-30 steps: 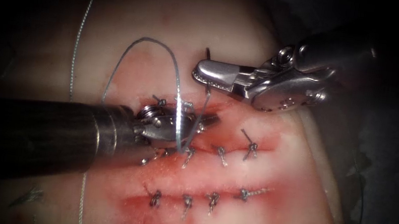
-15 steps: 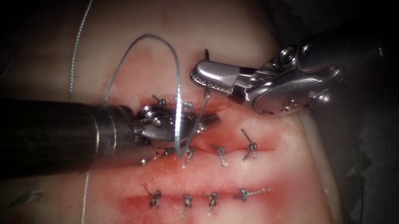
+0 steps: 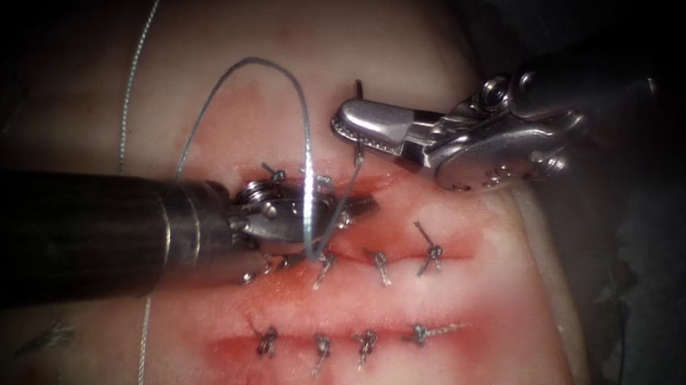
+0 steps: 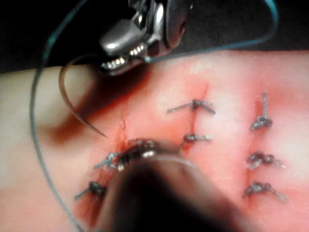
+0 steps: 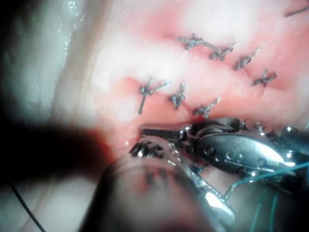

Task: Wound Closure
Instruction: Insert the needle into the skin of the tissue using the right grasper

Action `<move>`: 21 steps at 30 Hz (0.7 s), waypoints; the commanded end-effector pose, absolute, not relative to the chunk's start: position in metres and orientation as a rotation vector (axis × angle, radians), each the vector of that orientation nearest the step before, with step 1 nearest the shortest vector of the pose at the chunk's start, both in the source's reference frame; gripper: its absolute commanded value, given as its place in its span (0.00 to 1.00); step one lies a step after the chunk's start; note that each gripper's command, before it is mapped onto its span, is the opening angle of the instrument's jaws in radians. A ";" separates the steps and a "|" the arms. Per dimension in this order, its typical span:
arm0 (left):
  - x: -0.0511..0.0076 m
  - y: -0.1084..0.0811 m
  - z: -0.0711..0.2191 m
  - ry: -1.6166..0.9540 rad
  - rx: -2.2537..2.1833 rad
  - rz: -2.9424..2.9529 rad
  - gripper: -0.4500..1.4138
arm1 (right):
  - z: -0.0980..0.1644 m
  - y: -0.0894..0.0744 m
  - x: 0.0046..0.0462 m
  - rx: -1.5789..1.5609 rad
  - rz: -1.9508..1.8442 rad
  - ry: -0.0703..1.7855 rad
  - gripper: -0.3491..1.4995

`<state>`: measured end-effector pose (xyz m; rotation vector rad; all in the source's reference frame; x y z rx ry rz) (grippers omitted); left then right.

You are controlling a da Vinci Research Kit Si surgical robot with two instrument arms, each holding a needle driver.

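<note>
- Right tool (image 3: 349, 129) comes in from the upper right, tip above the top cut (image 3: 396, 186) of the tissue (image 3: 290, 55). Jaws clamped on the needle (image 4: 77, 104).
- Left wrist view: right tool (image 4: 118, 60) grips the needle near its thread end. The curved body arcs away from the jaws and the sharp tip hangs free just over the tissue (image 4: 38, 106), close to the cut (image 4: 123, 130). Needle is not in the tissue.
- Endoscope view: only a short dark stub of needle (image 3: 358, 92) pokes out above the right jaws.
- Left tool (image 3: 350, 206) comes in from the left, lying low along the top cut, tip reaching toward the right tool. Can't tell whether its jaws are together or apart, or whether they hold anything.
- Thread (image 3: 266, 70) rises in a tall loop over the tissue, drops across the left tool's wrist and turns back up in a free bend in front of the knot (image 3: 324, 262) just below it. The same thread runs on from there up to the right jaws.
- A long strand trails down the far left of the tissue.
- Finished stitches (image 3: 431, 254) sit along the cuts; a lower cut (image 3: 342, 341) is closed with a row of them.
- Red fluid (image 3: 475, 322) stains the tissue around the cuts.
</note>
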<state>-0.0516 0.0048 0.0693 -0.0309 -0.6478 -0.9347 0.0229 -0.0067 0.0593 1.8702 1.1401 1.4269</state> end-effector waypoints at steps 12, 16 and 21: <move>-0.0523 0.005 0.070 -0.651 -0.033 -0.935 0.00 | 0.060 -0.007 0.0237 1.870 1.420 1.138 0.00; -0.0523 0.005 0.070 -0.651 -0.033 -0.936 0.00 | 0.060 -0.007 0.0237 1.866 1.419 1.137 0.00; -0.0523 0.005 0.070 -0.650 -0.033 -0.936 0.00 | 0.060 -0.007 0.0237 1.860 1.421 1.133 0.00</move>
